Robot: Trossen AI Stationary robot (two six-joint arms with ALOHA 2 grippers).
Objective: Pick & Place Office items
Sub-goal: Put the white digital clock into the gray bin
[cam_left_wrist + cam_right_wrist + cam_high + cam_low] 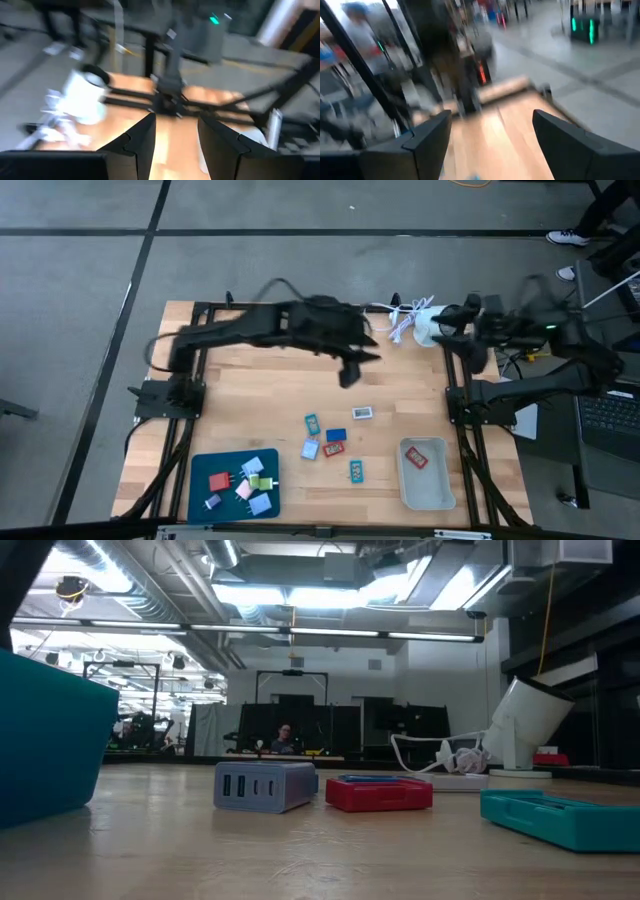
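Wooden tabletop (240,405) from above: small flat colourful office items (330,442) lie loosely mid-table at mixed angles, bare wood around them; more sit on a blue tray (205,465), one red in a grey bin (428,480). Left gripper (350,370) hovers above. Left wrist: fingers (137,142) apart, empty. Right wrist: right gripper (492,135) wide, empty.

Two matte-black jointed arms on black frame bases; the left gripper (175,145) and right gripper (492,140) each end in broad, angular dark fingers — unmarked, stepped along the edges.
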